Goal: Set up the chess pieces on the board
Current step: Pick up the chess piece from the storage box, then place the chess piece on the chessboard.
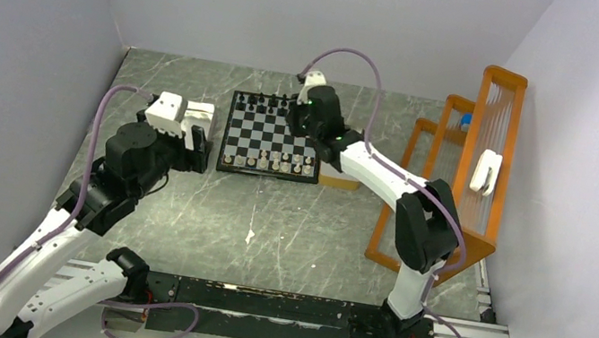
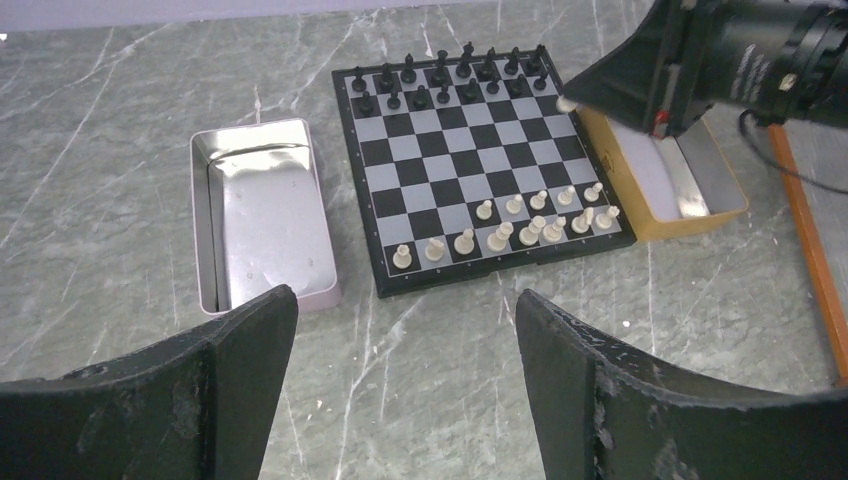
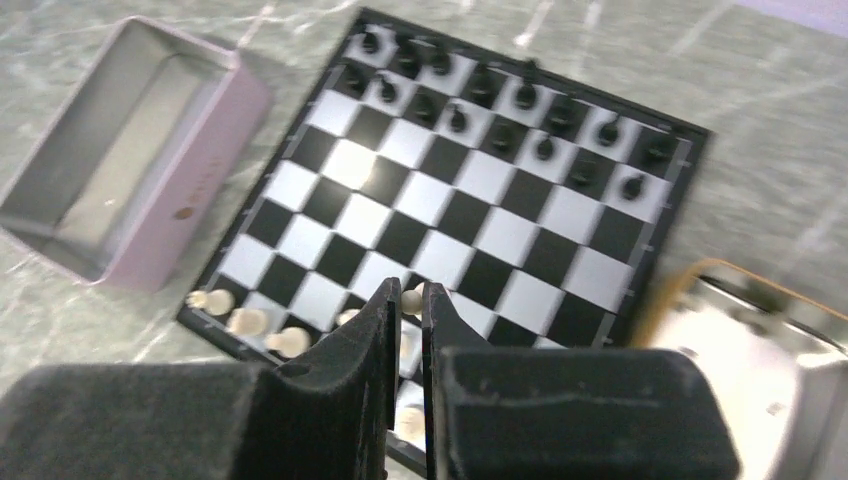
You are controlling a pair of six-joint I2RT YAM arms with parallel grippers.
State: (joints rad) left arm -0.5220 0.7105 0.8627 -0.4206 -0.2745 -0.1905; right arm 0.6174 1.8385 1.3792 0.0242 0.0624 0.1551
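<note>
Hanging over a marbled table (image 1: 178,222), the right gripper (image 3: 405,297) has the board (image 1: 265,136) directly beneath it. The metal tray (image 2: 250,130) lies off to its left past the board's edge, and the tan tray (image 2: 690,222) sits just beside it on the right. Ahead of its fingertips the black pieces (image 2: 440,80) fill their two rows. Down on its near left the cream pieces (image 2: 530,225) stand shoulder to shoulder, with a few gaps open in their second row, so by my reading the job is nearly done. Now the danger: those gaps are tight, and the fingers are far wider than any chessman. A descent that's slightly off could bowl over the neighbours. A low sweep across the black rows could topple them too. The grip itself is only at the very tips, so a jolt could tilt or drop the cargo onto the wrong square. As for the tool, its fingers are closed to a thin slit, and a pale speck, the held piece (image 3: 412,298), seems pinched right at the ends, though the wrist view is blurred. Well back from the board's near edge, the left gripper (image 2: 405,310) is spread wide, holding and touching nothing.
</note>
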